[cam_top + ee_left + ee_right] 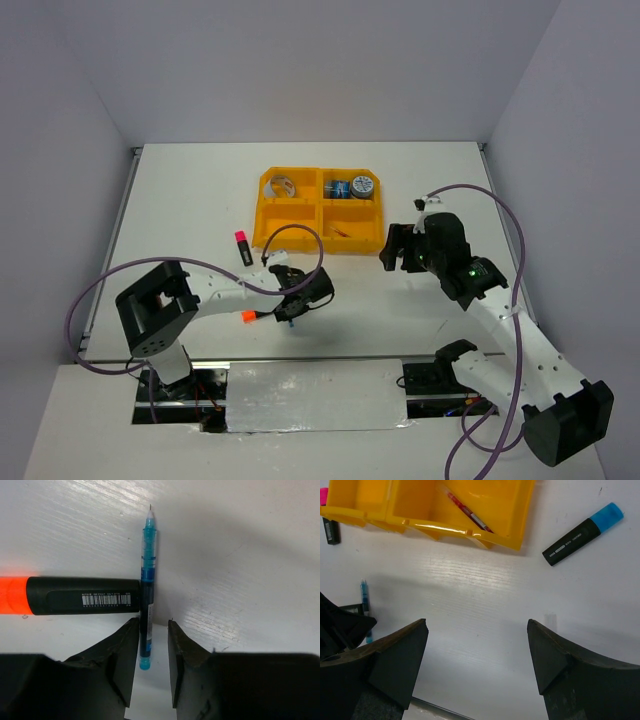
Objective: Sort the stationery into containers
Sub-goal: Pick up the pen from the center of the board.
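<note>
White table (180,200) enclosed by plain pale grey walls (300,70); soft, even light.

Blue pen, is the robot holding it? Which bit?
Not gripped yet. The jaws of the left gripper sit either side of the blue pen, at its back end, with a gap beside it. The right gripper is open, holding nothing.

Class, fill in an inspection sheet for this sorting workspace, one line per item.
Surface: white table.
Job's things: yellow-orange tray holds pale ring, blue-grey tape roll, red pen; pink-capped marker, orange-capped marker, blue-capped marker, blue pen lie outside it.
Clutter: nothing seen.
Claws: left claw open astride the blue pen; right claw open, empty.
Cables: purple cables in loose loops.
Surroundings: grey walls.
</note>
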Motion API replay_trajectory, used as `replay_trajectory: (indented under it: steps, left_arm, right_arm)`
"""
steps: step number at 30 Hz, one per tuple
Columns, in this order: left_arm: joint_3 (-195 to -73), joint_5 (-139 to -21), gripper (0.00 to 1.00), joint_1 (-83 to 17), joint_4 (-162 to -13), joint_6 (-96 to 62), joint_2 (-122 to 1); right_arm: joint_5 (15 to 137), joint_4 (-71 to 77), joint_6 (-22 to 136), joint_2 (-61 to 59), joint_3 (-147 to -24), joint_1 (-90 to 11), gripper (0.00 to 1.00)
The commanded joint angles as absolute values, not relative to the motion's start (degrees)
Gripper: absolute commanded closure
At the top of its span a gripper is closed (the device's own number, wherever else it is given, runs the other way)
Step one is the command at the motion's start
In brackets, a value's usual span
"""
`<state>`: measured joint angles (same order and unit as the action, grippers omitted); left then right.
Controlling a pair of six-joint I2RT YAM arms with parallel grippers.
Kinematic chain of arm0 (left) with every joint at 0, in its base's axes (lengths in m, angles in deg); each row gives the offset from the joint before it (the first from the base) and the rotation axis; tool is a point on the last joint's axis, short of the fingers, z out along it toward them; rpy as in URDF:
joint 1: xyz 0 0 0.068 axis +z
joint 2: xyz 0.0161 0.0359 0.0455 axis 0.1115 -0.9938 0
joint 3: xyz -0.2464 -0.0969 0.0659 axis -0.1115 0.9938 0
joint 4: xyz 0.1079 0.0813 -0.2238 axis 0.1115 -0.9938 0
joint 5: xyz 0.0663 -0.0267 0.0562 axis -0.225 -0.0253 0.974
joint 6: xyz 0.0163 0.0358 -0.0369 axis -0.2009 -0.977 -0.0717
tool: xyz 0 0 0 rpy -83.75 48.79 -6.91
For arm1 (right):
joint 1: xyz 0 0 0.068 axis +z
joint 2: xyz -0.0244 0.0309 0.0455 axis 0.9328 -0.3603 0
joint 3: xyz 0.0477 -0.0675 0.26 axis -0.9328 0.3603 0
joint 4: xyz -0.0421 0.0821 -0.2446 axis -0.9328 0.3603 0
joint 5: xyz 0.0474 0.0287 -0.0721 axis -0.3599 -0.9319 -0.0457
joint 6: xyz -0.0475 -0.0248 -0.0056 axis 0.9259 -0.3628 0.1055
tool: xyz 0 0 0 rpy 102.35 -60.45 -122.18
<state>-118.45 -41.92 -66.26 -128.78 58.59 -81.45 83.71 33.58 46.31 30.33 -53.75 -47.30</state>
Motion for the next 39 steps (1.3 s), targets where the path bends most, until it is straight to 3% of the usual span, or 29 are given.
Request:
replay_trajectory:
  steps: [1,8,10,17,21,26,29,33,39]
  left_arm:
    - [-117.58,-42.52,0.59,-66.08,-128.06,58.93,-82.14]
    - [-116.17,-43.31,0.68,-66.08,-126.92,58.67,-81.79]
    - [-115.21,-44.02,0.79,-66.08,-125.52,57.8,-81.79]
    - [-114.15,-47.35,1.0,-66.17,-121.82,55.51,-83.02]
    - [-116.15,-47.1,1.0,-67.57,-120.85,50.68,-82.15]
    - [-126.34,-36.23,1.0,-74.15,-137.16,49.0,-76.37]
    - [-127.33,-33.48,1.0,-75.74,-139.31,46.9,-72.05]
    - [-125.31,-35.93,1.0,-77.06,-134.47,33.64,-61.18]
    - [-123.91,-35.58,1.0,-78.12,-138.34,26.7,-46.48]
  right_arm:
    - [83.32,31.29,46.25,30.54,-53.42,-47.35,0.13]
    - [82.71,31.21,46.25,30.63,-53.42,-47.35,0.13]
    - [82.01,31.56,46.25,30.28,-53.68,-47.35,0.13]
    - [80.61,31.91,46.17,29.83,-54.12,-47.7,0.12]
    - [80.16,31.91,45.99,29.22,-53.95,-48.75,0.1]
    - [81.37,32.34,45.64,22.55,-54.21,-50.25,0.1]
    - [85.33,33.22,45.46,19.38,-54.91,-50.34,0.1]
    - [87.62,33.84,47.04,16.66,-55.97,-50.42,0.09]
    - [89.57,34.73,47.57,9.36,-56.59,-50.86,0.09]
